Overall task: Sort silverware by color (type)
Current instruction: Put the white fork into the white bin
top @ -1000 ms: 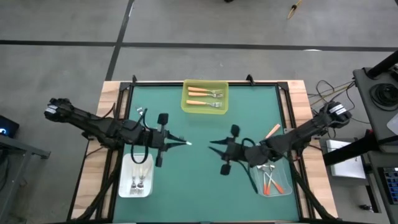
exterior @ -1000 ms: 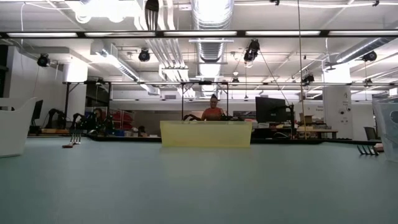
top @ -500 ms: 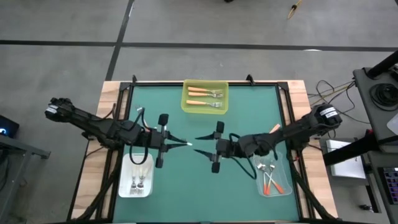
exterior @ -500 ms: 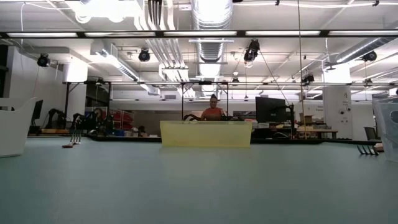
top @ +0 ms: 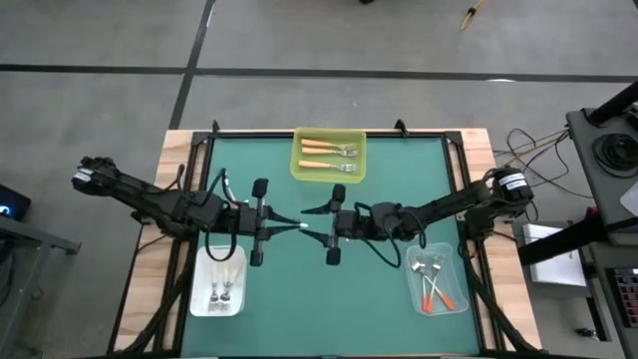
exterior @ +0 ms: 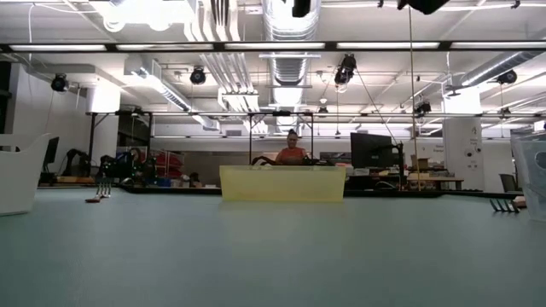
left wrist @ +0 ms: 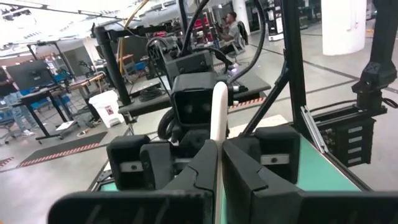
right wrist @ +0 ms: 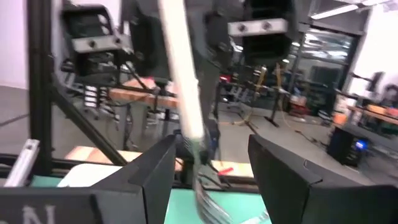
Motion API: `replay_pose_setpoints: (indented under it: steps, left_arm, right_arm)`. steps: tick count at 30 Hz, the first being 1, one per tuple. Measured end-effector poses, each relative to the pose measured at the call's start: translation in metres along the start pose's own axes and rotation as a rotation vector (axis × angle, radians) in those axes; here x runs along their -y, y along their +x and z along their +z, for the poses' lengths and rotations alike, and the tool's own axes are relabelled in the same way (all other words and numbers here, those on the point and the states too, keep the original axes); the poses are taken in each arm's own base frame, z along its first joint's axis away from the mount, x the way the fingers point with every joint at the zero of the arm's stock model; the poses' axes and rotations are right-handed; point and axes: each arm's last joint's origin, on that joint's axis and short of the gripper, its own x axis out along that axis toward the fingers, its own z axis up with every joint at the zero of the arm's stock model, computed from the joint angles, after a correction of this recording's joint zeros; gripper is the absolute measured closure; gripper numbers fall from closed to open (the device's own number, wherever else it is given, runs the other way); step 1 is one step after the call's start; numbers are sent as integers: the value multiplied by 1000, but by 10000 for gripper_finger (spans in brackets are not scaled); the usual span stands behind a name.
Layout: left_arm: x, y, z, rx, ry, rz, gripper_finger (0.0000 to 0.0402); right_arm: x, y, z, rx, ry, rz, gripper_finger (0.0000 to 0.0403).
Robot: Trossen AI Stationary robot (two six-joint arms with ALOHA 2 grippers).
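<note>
My left gripper (top: 284, 221) hovers over the table's middle, shut on a white-handled fork (top: 298, 227). My right gripper (top: 311, 225) faces it from the right and is about half open. Its fingers (right wrist: 155, 174) stand on either side of the white handle (right wrist: 181, 81) with clear gaps. White-handled forks lie in a white tray (top: 219, 281) at the near left. Light-orange ones lie in a yellow tray (top: 329, 156) at the far middle. Red-orange ones lie in a clear tray (top: 437, 281) at the near right. My left gripper pinches the fork's white handle (left wrist: 217, 134) between its two fingers. The fingers point level from the table's left and lie along the fork. The handle's rounded free end (left wrist: 219, 90) sticks out past the fingertips toward the right gripper. The fork is lifted clear of the table.
The green mat (top: 389, 189) has a raised black frame, with wooden table edges at both sides. In the low view the yellow tray (exterior: 282, 182) stands at the far middle, and a person sits in the room behind it.
My right gripper has travelled toward the table's left, up to the left gripper, tipping its fingers upward and opening about halfway. Its fingers now flank the free end of the white handle. My left gripper has stayed in place, still shut on the fork.
</note>
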Motion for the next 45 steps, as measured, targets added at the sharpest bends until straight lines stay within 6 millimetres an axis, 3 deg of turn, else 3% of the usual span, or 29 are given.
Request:
replay_pose_setpoints:
  steps: [8, 16, 24, 30, 37, 45]
  left_arm:
    - [0, 0, -1, -7, 6, 0, 401]
    - [0, 0, -2, -25, 11, 5, 401]
    - [-1, 0, -3, -36, -9, 29, 396]
    - [-5, -11, 1, -38, -15, 24, 328]
    - [-16, -39, 15, 9, -28, 11, 252]
    - [-17, -68, 33, 142, -51, -111, 247]
  right_arm:
    - [-3, 20, 5, 34, -41, 14, 238]
    - [-3, 22, 7, 32, -45, 7, 375]
    - [-2, 21, 6, 12, -38, -8, 377]
    - [-2, 21, 6, 7, -38, -18, 377]
    - [2, 22, 3, -34, -52, -62, 377]
    - [9, 26, -6, -50, -43, -73, 377]
